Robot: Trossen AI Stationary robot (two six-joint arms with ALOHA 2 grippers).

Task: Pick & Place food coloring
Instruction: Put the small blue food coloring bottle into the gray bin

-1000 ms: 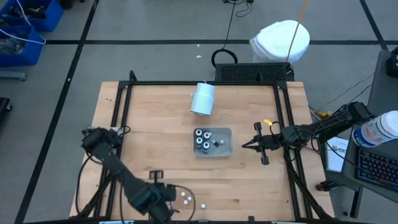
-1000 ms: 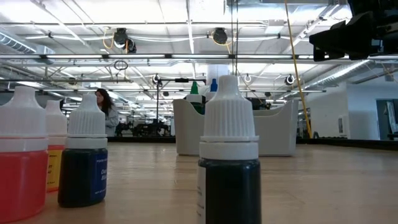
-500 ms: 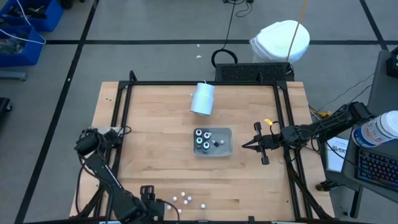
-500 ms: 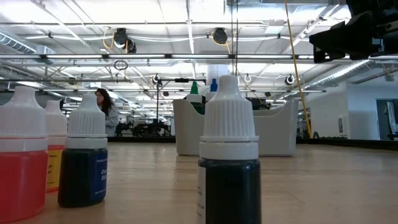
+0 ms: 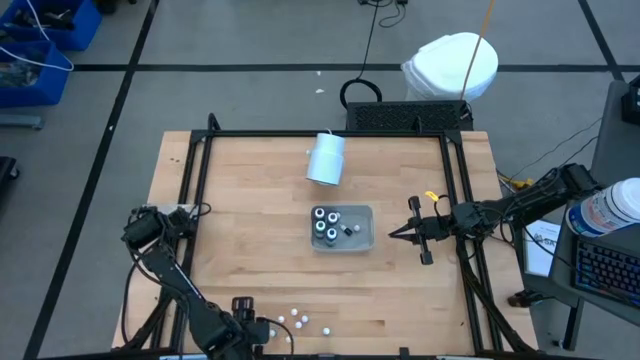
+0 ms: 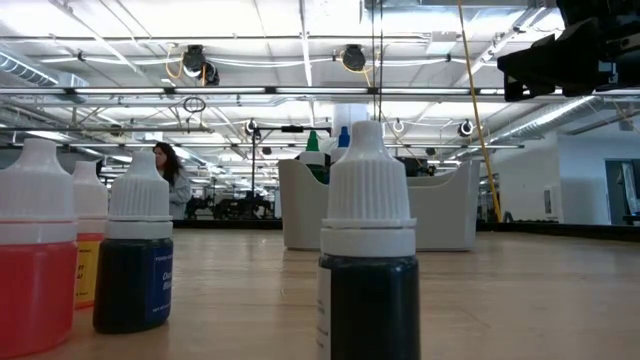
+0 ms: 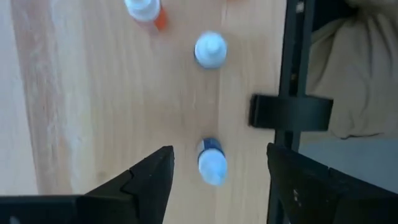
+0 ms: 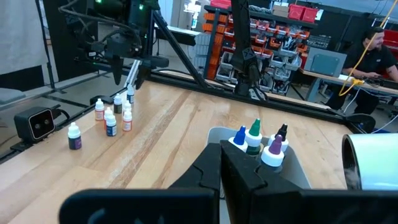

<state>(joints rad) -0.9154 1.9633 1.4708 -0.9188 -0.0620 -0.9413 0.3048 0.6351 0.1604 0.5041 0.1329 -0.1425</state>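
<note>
Hovering my left gripper [image 7: 214, 171] with jaws spread wide, holding nothing, straddling one blue food coloring bottle [image 7: 212, 163] at the table's near edge, lined up for a grab, I reckon. Bottles are tiny with white caps; bigger ones with coloured tips stand in the tray [image 5: 364, 240]. Right gripper [image 5: 398, 234] is shut, parked beside it.

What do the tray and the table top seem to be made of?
Tray: probably plastic, pale grey, smooth and matte, with thin walls and rounded corners. Table top: wood, light and lightly sealed; parallel plank strips and grain show.
</note>
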